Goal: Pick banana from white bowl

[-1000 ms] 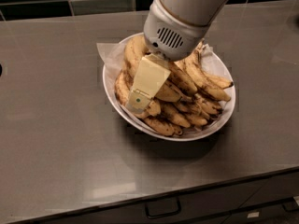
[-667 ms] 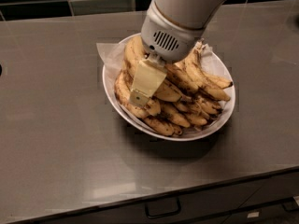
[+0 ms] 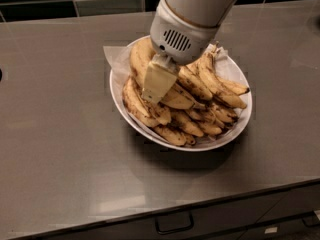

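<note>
Your gripper [image 3: 156, 86] is down at the banana [image 3: 138, 63], left in the white bowl [image 3: 247, 115]; whether it grips, I cannot tell. The banana is likely soft, so hold its thick middle.

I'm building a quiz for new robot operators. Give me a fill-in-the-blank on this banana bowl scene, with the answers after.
1. The bowl is ____ in colour.
2. As pictured, the gripper is over the bowl's ____ half.
3. The banana beside the gripper, thick and curved, is yellow with ____ speckles.
Answers: white; left; brown.
</note>
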Available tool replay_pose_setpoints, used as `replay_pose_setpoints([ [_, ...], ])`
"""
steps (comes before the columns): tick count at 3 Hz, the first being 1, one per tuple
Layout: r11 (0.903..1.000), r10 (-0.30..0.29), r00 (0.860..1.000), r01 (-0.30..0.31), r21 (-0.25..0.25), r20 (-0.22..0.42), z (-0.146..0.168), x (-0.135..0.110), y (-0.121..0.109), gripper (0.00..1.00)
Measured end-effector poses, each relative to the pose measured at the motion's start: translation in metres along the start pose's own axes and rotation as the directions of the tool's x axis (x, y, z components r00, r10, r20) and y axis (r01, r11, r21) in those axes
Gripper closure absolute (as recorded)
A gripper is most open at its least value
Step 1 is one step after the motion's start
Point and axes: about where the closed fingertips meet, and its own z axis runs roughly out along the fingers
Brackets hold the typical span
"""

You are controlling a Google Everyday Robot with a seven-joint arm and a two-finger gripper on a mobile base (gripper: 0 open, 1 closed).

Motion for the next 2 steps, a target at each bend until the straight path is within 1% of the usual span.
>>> replay_pose_setpoints([
  [1, 0.9996, -0.023, 1.0, 0.023, 0.015, 0.008, -0.0064, -0.0098, 0.0055, 0.89],
  [2, 0.9996, -0.023, 1.0, 0.023, 0.016, 0.008, -0.0066, -0.0099, 0.0056, 1.0],
])
